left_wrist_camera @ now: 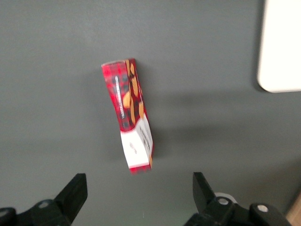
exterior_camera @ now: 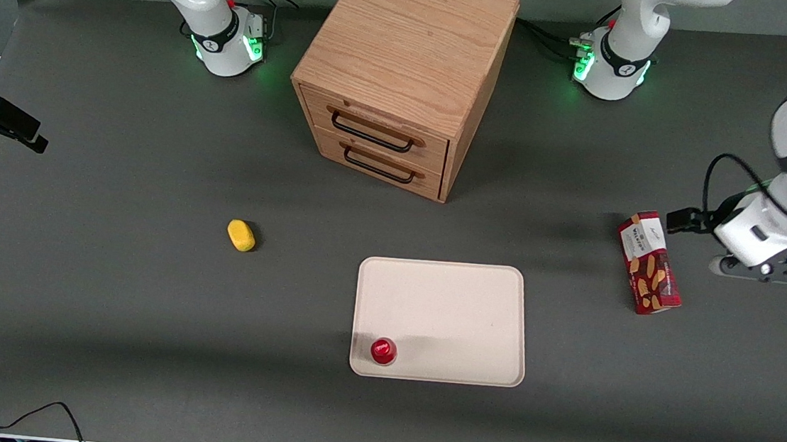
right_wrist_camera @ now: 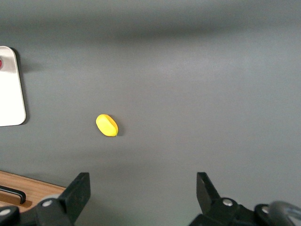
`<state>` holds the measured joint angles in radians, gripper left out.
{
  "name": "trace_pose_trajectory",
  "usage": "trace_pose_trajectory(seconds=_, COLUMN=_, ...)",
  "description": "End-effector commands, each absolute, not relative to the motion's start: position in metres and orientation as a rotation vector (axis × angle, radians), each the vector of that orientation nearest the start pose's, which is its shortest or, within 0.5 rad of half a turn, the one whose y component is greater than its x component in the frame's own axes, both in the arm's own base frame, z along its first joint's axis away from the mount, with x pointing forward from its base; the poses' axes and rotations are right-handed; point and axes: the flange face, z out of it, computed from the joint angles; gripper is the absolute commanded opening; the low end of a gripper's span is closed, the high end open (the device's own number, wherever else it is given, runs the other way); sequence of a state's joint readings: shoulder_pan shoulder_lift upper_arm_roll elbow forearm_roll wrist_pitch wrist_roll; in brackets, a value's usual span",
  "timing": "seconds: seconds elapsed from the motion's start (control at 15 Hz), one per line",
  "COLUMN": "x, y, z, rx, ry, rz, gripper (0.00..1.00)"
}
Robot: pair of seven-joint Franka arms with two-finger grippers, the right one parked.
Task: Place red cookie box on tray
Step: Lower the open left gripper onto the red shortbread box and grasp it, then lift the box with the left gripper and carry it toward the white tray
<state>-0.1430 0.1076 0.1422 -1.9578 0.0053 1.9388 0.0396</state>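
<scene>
You have one yellow oval lump (exterior_camera: 241, 235), smooth and rounded, toward the parked arm's end of the table (exterior_camera: 109, 296), which is a matte dark grey. One wooden cabinet (exterior_camera: 406, 72), with two drawers and two black bar handles. One tray (exterior_camera: 471, 306), flat, cream-white, rounded corners, low rim, nearer the front camera than the cabinet. One small round red cap (exterior_camera: 383, 350) sits on its near corner. One red cookie box (exterior_camera: 647, 272), a slim carton, lies on the table toward the working arm's end, apart from the tray. Its long axis runs roughly toward the front camera, slightly slanted, white text panel at the farther end. Your gripper (left_wrist_camera: 138, 193) hovers just beside that white end, jaws wide apart, holding nothing.
</scene>
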Motion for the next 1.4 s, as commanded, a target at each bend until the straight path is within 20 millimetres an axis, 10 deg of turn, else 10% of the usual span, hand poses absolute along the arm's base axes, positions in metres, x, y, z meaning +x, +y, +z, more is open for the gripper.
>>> trace_pose_trajectory(seconds=0.0, x=0.542, y=0.007, z=0.349, rx=-3.126, ry=0.087, rz=0.058, gripper=1.0)
trace_pose_trajectory(seconds=0.53, x=0.546, y=0.036, z=0.247, rx=-3.148, ry=0.11, rz=-0.072, gripper=0.92)
trace_pose_trajectory(seconds=0.6, x=0.547, y=0.037, z=0.239, rx=-3.141, ry=0.107, rz=-0.088, gripper=0.81)
trace_pose_trajectory(seconds=0.8, x=0.547, y=0.037, z=0.236, rx=-3.14, ry=0.109, rz=-0.093, gripper=0.08)
trace_pose_trajectory(seconds=1.07, x=0.547, y=0.029, z=0.266, rx=-3.163, ry=0.113, rz=-0.057, gripper=0.0)
trace_pose_trajectory(seconds=1.33, x=0.556, y=-0.013, z=0.373, rx=-3.216, ry=0.028, rz=0.125, gripper=0.0)
